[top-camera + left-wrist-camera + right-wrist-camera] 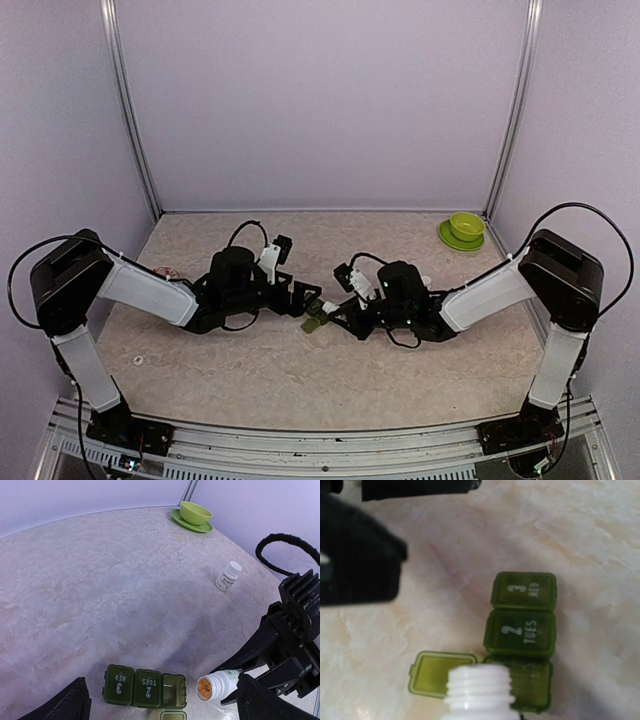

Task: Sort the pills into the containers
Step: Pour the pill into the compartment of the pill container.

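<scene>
- L gripper (306, 297): jaws spread wide, nothing in them. It hung over the containers strip (145, 686), which lay between and just ahead of its fingers (67, 705).
- R gripper (338, 312): clamped on the open bottle (220, 684), held on its side w/ the mouth by the strip's open end. Orange pills (203, 688) sat at the mouth; none seen spilled.
- From the R wrist, the strip lay just ahead of the bottle neck. The open cell (532, 685) was nearest the hand, its lid (442, 672) flipped out sideways. The 2 shut cells were further out. Couldn't tell if anything was in the open cell.
- Strip (judged): light, stiff thin plastic, prob slides on the smooth table (100, 580) if nudged. Best pinned across the shut cells' long sides, off the lid, since the thin hinge could flip or snap.
- Pills (judged): small, hard, smooth, roll easily and are poor to pinch. A slow tilt to pour looked safer; too much tilt would drop several at once.
- Bottle (judged): rigid, light, slick; mid-body hold looked OK.
- Writing: shut lids read "3 WED" and "2 TUES". The open bottle's label had a green mark, text too small to read.
- Capped bottle (228, 576): stood well beyond the L fingers, toward the lime bowl (195, 512). Its print was unreadable.
</scene>
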### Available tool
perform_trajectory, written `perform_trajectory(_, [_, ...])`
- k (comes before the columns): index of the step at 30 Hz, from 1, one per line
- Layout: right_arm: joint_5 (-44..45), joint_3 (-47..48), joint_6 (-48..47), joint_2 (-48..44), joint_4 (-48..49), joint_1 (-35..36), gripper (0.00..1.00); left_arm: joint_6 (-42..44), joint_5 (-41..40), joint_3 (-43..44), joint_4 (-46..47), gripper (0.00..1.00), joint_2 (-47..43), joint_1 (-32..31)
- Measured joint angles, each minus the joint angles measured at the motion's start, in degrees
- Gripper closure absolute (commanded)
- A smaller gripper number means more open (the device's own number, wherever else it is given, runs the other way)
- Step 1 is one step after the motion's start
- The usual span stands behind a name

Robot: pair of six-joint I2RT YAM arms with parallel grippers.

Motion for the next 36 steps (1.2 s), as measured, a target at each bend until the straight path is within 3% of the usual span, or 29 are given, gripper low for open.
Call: perform_trajectory(36, [0.1,8.7,0.0,1.6,-16.1,-0.1,0.95,0.2,0.4,1.1,-1.2,0.01,4.0,0.2])
